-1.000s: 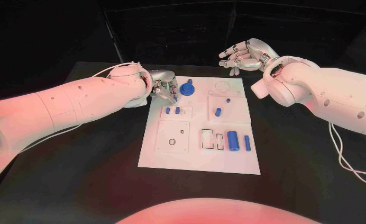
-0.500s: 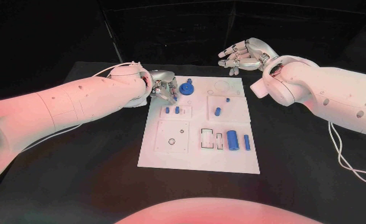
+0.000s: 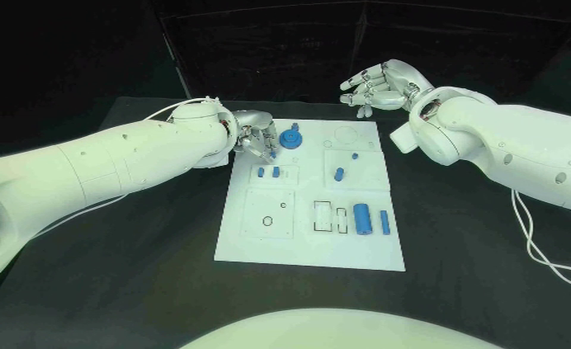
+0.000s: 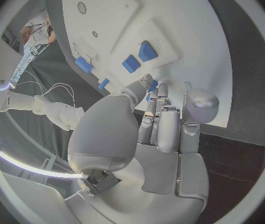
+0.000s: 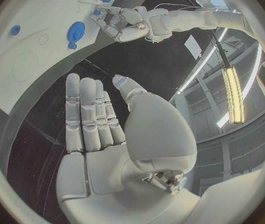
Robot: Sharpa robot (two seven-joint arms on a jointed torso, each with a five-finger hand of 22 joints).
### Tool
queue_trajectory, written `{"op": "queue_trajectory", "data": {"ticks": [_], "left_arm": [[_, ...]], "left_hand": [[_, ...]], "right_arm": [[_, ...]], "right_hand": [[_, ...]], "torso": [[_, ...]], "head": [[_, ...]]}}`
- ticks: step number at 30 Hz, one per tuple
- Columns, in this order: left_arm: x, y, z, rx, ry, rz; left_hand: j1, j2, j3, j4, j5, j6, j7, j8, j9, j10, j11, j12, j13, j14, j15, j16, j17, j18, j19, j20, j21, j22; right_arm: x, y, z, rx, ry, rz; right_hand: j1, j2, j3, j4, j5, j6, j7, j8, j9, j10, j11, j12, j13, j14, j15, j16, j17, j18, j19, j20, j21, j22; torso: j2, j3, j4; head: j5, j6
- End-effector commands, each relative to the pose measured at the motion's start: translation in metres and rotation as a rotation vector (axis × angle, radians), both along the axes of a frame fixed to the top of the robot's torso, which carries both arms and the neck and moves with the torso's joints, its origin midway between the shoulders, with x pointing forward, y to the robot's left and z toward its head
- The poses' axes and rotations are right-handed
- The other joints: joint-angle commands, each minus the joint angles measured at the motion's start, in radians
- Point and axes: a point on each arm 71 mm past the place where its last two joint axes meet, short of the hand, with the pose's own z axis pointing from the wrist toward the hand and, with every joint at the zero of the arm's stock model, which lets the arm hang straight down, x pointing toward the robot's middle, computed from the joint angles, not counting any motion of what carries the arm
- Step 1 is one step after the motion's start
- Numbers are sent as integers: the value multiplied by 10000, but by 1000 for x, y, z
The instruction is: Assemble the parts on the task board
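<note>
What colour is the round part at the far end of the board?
Blue. The round part shows best in the head view, near the left robot hand.

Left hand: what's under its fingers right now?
The left hand is over the white board's far left corner, with a small blue part at its fingertips. Whether it is gripped is hidden.

Matte black rectangular table (image 3: 143, 233) spread across the lower half of the head view, far edge running from 9 to 3 o'clock. Behind it, a dark, near-black backdrop wall (image 3: 274, 44) crossed by thin pale frame lines. In the right wrist view, a long bright ceiling strip light (image 5: 234, 92) at 3 o'clock, beside grey overhead beams (image 5: 204, 59)
</note>
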Motion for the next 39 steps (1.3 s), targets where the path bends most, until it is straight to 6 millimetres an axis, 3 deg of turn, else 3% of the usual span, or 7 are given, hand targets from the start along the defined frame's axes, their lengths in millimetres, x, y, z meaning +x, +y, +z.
{"op": "queue_trajectory", "data": {"ticks": [1, 7, 14, 22, 27, 31, 39], "left_arm": [[0, 1, 0, 68, -11, 30], [1, 4, 2, -5, -173, 136], [2, 15, 4, -157, -482, 424], [4, 41, 11, -1014, -626, 1172], [4, 59, 20, -2885, -462, 1958], [-1, 70, 28, -5263, -125, 2490], [-16, 67, 35, -9152, 1033, 2852]], "left_hand": [[2, -156, 23, 13, -40, -112, 4, -78, -18, 31, 16, -68, -14, 247, 13, -40, -25, -70, -12, 43, 9, 22], [-32, -248, 19, 17, -40, -400, -44, -312, -23, -8, 33, -197, -13, 237, 27, -57, -71, -61, -40, 54, -45, -17], [-23, -381, -113, -6, -41, -888, -422, -372, -8, -764, 235, -594, -42, 198, 176, -104, -200, -21, -152, 156, -331, -289], [69, -285, -256, 6, -38, -793, -246, -296, 32, -1186, 335, -681, -14, 197, 262, -91, -221, 50, -243, 246, -668, -628], [401, -20, 125, -150, -28, -153, 134, -44, 102, -418, 193, -215, 116, 195, 151, -58, -174, 108, -277, 197, -833, -783], [523, 30, 434, -283, -25, 143, 171, 93, 113, -101, 174, 26, 183, 123, 141, -150, -359, 108, -284, 166, -868, -809], [320, 2, 525, -233, -29, 343, 191, 205, 101, -82, 178, 184, 226, -135, 152, -516, -1043, 244, -582, 169, -1579, -1538]], "right_arm": [[0, 0, 1, -2, -43, 68], [0, -1, 0, -254, 97, 133], [3, -7, -3, -1079, -20, 278], [3, -18, -4, -2766, -667, 317], [-4, -18, -3, -4544, -1240, 269], [-11, -18, -6, -6038, -1848, 406], [-24, -15, -24, -7562, -2457, 789]], "right_hand": [[22, 48, 1, 57, 33, -62, -27, 60, 12, -77, 6, 5, -12, -70, 8, 49, -18, 38, 25, 17, -51, -13], [49, 11, -17, 73, -127, -114, -9, 77, 2, -211, 34, -56, -88, -80, 24, 76, -59, 34, 39, 22, -55, -13], [163, 80, 67, 151, -794, 188, 18, 259, 11, -766, 125, -826, -839, 479, 60, 774, 427, 51, 336, 43, 149, 86], [726, 213, 668, -123, -1396, 849, -183, 293, -25, -56, -49, -1715, -1928, 2020, -167, 2660, 2972, 77, 996, -177, 766, 384], [913, 194, 1160, -414, -1728, 1248, -304, 262, -40, 499, -184, -2001, -2256, 2668, -313, 3403, 4370, 72, 1443, -341, 1189, 578], [757, 32, 1300, -460, -1819, 1384, -324, 159, -52, 717, -228, -2221, -2427, 2808, -330, 3593, 4779, 21, 1625, -371, 1439, 887], [430, -279, 1240, -392, -1787, 1275, -421, -69, -69, 506, -217, -2478, -2593, 2911, -323, 3787, 5138, -47, 1835, -368, 1720, 1300]], "torso": [[5, -4, 5], [2, -7, 10], [-17, -4, -7], [-16, -10, 25], [0, 0, 15], [11, -17, 8], [-14, -23, 9]], "head": [[9, 12], [5, 42], [14, 142], [-28, 238], [-90, 285], [-373, 350], [-647, 402]]}}
